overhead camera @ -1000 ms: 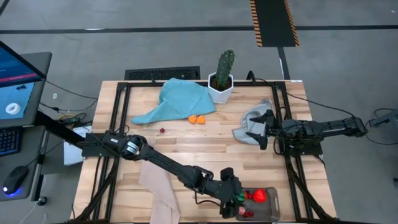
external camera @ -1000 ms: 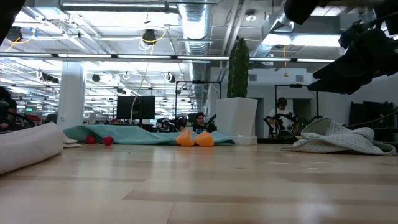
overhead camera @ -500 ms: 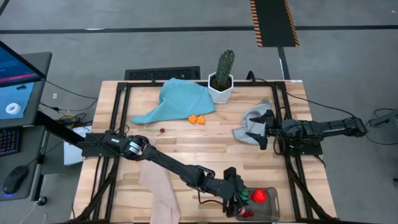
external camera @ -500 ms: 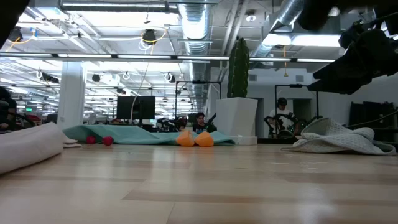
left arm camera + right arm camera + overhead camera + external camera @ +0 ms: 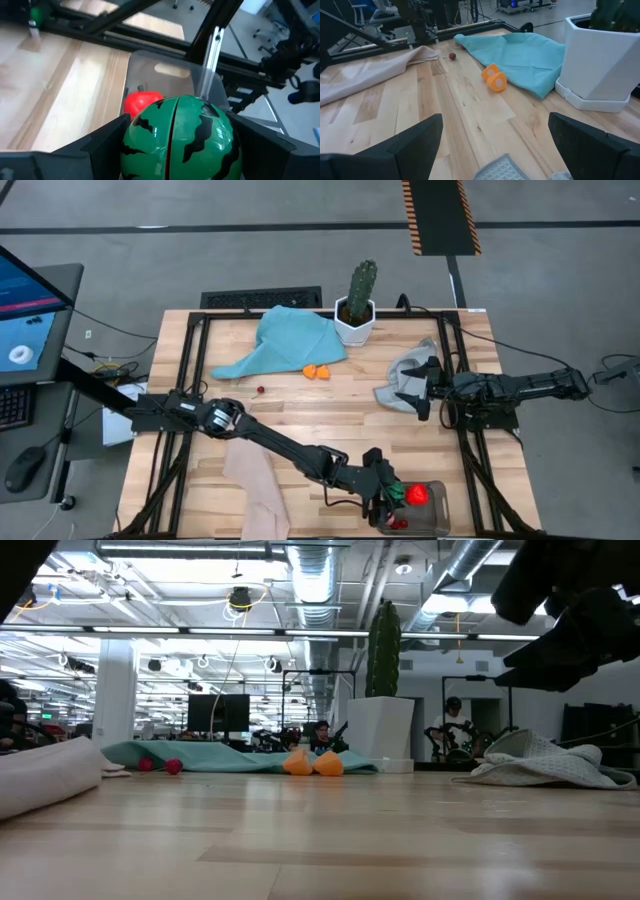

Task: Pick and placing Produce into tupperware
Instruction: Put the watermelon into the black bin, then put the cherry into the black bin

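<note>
My left gripper (image 5: 387, 497) reaches to the table's near right and is shut on the green striped ball (image 5: 177, 135), above the left end of the clear tupperware (image 5: 438, 515). Several red produce pieces lie inside the tub (image 5: 165, 67), and one also shows in the left wrist view (image 5: 141, 99). Two orange pieces (image 5: 317, 371) lie at the teal cloth's edge, and a small red piece (image 5: 260, 390) lies on bare wood to their left. My right gripper (image 5: 424, 386) waits open at the table's right, over the grey cloth (image 5: 400, 380). My left gripper pinches the green striped ball by its two opposite sides (image 5: 131, 137), one finger (image 5: 100, 142) on each side. The ball fills the gap between the fingers. It is lifted clear, above the tub's left end.
A cactus in a white pot (image 5: 356, 315) stands at the far edge, with the teal cloth (image 5: 285, 340) to its left. A beige cloth (image 5: 255, 480) lies at the near edge, under my left arm. Bare wood lies in the table's middle.
My left gripper has carried the green striped ball a short way toward the table's right edge, staying over the tupperware's left end. It has stayed shut on the ball.
</note>
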### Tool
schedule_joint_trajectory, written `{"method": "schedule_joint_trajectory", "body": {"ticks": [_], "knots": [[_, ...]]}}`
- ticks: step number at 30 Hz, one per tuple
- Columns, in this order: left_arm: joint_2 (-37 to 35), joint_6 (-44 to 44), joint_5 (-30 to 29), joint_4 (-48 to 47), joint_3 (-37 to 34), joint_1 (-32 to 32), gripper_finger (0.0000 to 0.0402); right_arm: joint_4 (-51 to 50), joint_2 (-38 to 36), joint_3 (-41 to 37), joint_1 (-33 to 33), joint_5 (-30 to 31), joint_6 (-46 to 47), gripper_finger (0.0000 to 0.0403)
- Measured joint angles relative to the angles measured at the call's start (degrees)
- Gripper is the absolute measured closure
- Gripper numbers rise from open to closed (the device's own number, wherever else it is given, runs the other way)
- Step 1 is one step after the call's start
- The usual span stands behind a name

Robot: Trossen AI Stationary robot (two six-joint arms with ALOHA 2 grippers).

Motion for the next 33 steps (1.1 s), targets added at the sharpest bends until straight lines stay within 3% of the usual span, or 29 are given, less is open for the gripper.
{"method": "schedule_joint_trajectory", "body": {"ticks": [8,17,24,30,33], "knots": [[0.58,-0.87,-0.33,0.28,-0.01,-0.12,0.0094,0.03,-0.02,0.0,0.0,0.01,0.0,0.0017],[0.58,-1.07,-0.15,-1.18,-0.01,-0.43,0.0007,0.01,0.0,0.0,0.0,0.0,0.0,0.0017],[-1.48,-1.35,-5.26,-9.66,-0.03,0.36,0.0046,0.01,-0.01,0.0,0.0,0.01,0.01,0.0017],[-7.27,-12.21,-7.59,-30.13,0.15,3.46,0.0101,0.01,-0.02,0.0,0.0,-0.01,0.02,0.0017],[-7.92,-10.34,-5.42,-35.94,-0.1,6.22,0.013,0.01,-0.02,0.0,0.0,-0.01,0.0,0.0017]]}}
